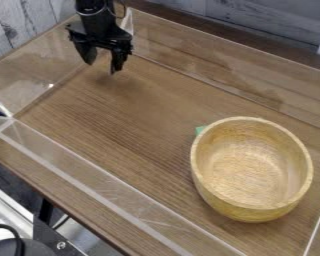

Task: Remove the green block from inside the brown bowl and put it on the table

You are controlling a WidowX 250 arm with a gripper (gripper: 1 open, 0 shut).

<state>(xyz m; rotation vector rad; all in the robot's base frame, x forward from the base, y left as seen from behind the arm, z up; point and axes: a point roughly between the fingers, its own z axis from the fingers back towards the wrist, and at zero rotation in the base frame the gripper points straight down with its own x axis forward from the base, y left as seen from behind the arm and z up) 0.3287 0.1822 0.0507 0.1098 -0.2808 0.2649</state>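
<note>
The brown bowl (227, 206) stands on the table (123, 130) at the right, and its inside looks empty. A tiny green block (200, 128) shows just outside the bowl's upper-left rim, low on the tabletop beside it. My black gripper (103, 60) hangs over the far left corner of the table, pointing steeply down. Its fingers are open with nothing between them, and it is far from both bowl and block.
Low clear acrylic walls (83, 178) edge the tabletop on all sides. The gripper is close to the back wall (216, 42). A white frame and dark cables lie past the front left wall.
</note>
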